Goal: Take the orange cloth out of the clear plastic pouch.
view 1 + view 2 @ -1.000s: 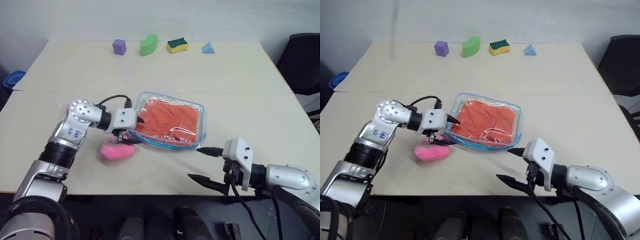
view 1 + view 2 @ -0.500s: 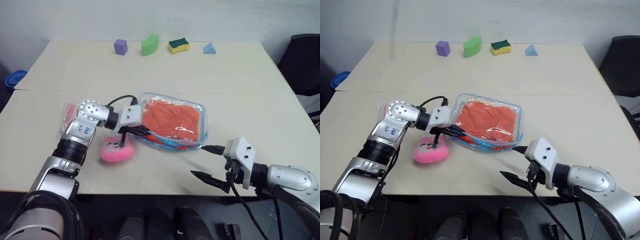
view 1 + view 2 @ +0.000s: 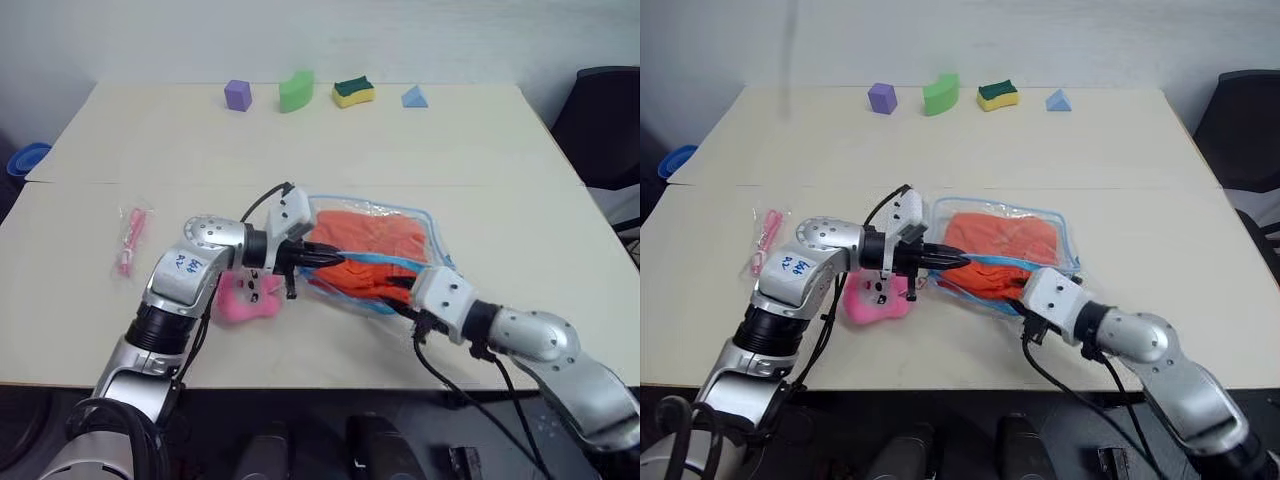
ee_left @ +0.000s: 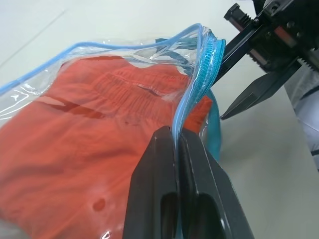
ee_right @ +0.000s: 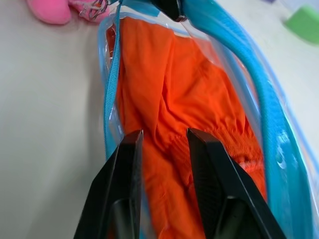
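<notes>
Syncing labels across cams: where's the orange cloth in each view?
Left eye view: orange cloth right of centre, inside the clear plastic pouch.
Right eye view: right of centre, inside the pouch.
Left wrist view: across the left and centre, behind clear plastic.
Right wrist view: down the middle, between the black fingers.
Shared landmark: the pouch's light-blue zipper trim.

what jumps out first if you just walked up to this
The orange cloth in the clear pouch, mid-table. The left gripper is shut on the pouch's blue edge, and the right gripper has its fingers at the cloth in the pouch's mouth. A pink plush lies beside the pouch.
</notes>
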